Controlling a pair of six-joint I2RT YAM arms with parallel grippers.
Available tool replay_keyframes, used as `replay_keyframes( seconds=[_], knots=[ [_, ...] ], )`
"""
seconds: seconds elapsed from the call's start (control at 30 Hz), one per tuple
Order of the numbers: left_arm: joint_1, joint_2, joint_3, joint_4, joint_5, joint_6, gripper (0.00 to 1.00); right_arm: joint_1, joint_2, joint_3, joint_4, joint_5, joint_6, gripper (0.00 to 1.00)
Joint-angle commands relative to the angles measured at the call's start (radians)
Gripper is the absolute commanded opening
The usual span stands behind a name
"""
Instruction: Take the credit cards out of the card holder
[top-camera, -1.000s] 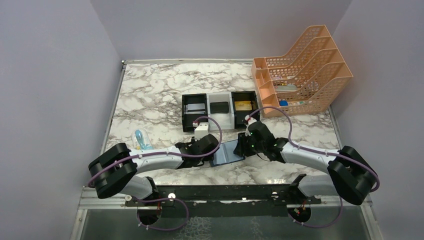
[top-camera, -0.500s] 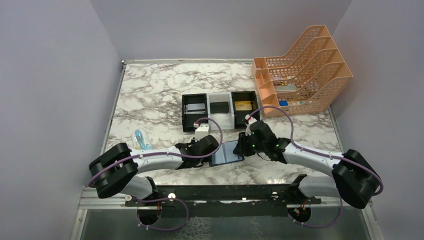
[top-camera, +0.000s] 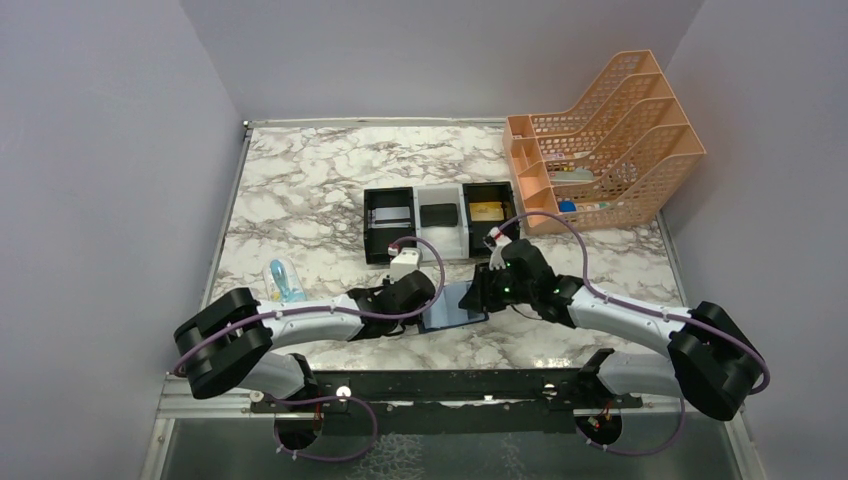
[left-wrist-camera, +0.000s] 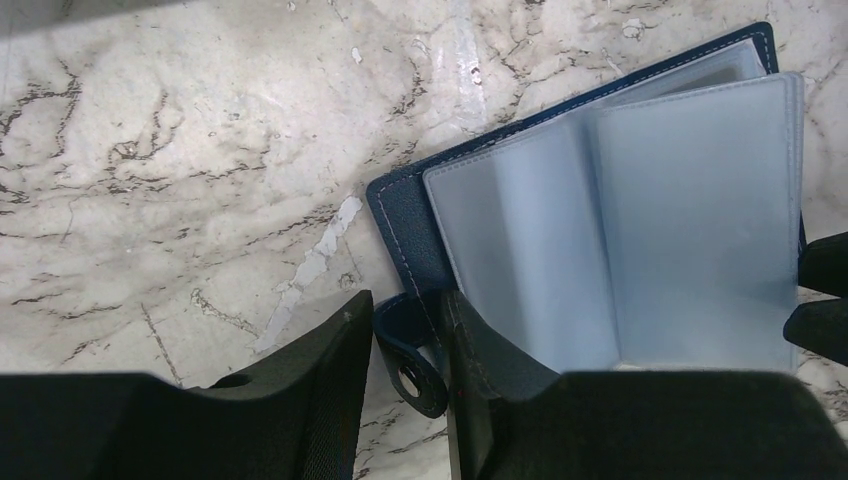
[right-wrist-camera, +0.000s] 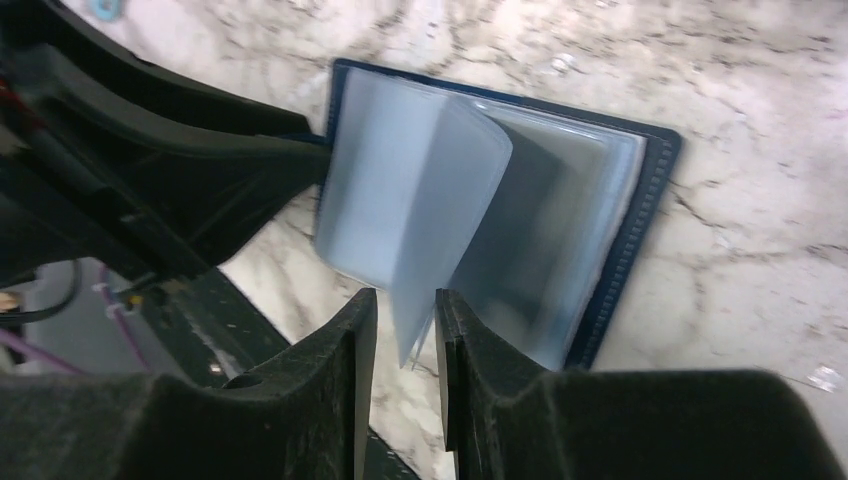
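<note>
since a second ago: slight turn of the card holder (top-camera: 455, 305) and a small drift toward the left edge of the counter (top-camera: 300, 180); right arm's elbow out further toward the right edge. now lying open, navy cover down, by the middle of the near edge, between the two wrists.

left gripper (left-wrist-camera: 405, 310) narrow, closed on the small tab (left-wrist-camera: 415, 380) at the cover's edge, a finger against each side of it. right gripper (right-wrist-camera: 403, 300) narrow as well, pinching the free edge of one clear pocket leaf (right-wrist-camera: 410, 200), lifted and curled up off the pages beneath. other pale blue-grey pockets spread flat on the cover.

further in, at the middle of the counter, well apart from the card holder: silver-grey credit card (top-camera: 391, 213) in the left black tray (top-camera: 378, 240), black credit card (top-camera: 438, 214) in the white middle tray (top-camera: 440, 238), gold credit card (top-camera: 487, 210) in the right black tray (top-camera: 508, 200).

peach file rack (top-camera: 620, 130) at the far right corner, just beside the right tray. small pale-blue object (top-camera: 283, 280) near the left edge, too small to make out.
</note>
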Motion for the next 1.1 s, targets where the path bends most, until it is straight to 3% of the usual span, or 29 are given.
replay_keyframes(
  seconds=[0.0, 0.23, 0.57, 0.73, 0.83, 0.97, 1.07],
  knots=[
    [-0.005, -0.039, -0.024, 0.062, 0.037, 0.026, 0.33, -0.004, 0.017, -0.019, 0.155, -0.107, 0.124, 0.29],
    [-0.005, -0.058, -0.043, 0.076, 0.048, 0.012, 0.33, -0.004, 0.106, -0.032, 0.305, -0.185, 0.201, 0.32],
    [-0.005, -0.114, -0.082, 0.092, 0.048, -0.014, 0.34, -0.002, 0.319, 0.072, 0.364, -0.388, 0.137, 0.38],
    [-0.005, -0.122, -0.088, 0.079, 0.049, -0.022, 0.34, -0.002, 0.316, 0.09, 0.392, -0.509, 0.106, 0.38],
    [-0.005, -0.125, -0.087, 0.068, 0.047, -0.025, 0.34, -0.002, 0.2, 0.102, 0.272, -0.402, 0.036, 0.4],
    [-0.005, -0.136, -0.084, 0.064, 0.048, -0.027, 0.35, -0.002, 0.058, 0.144, -0.006, 0.007, -0.03, 0.43],
    [-0.005, -0.16, -0.086, 0.062, 0.051, -0.036, 0.45, -0.006, 0.011, 0.136, -0.125, 0.243, -0.062, 0.46]
  ],
)
